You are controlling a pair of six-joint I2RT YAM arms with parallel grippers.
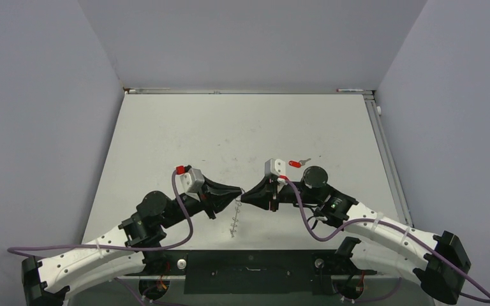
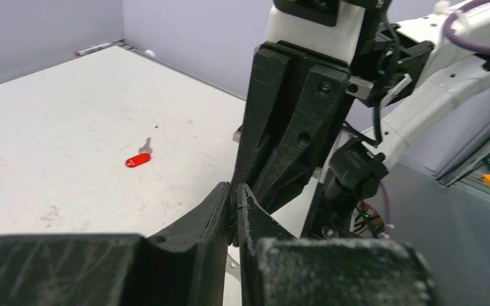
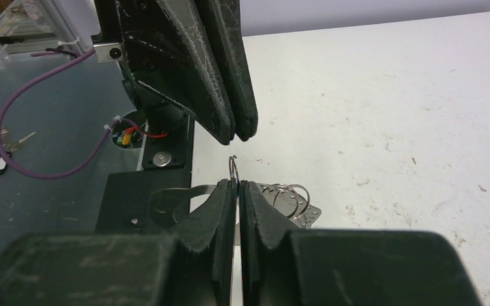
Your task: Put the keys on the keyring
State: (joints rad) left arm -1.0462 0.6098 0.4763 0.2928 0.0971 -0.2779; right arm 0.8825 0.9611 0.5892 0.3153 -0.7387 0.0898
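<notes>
I have both arms folded low and reaching inward, elbows out, so the two wrists face each other midway between the bases. My left gripper (image 1: 238, 190) has its fingers pressed flat together, the tips pointing toward the right one. My right gripper (image 1: 245, 196) is closed too, pinching the thin wire of the keyring (image 3: 232, 164) between its fingertips. The two sets of tips sit nearly nose to nose, just apart.

Top view high from behind, over the table (image 1: 166, 127); left wrist close on right pincer (image 2: 237, 186); right wrist on left pincer (image 3: 235, 136)
</notes>
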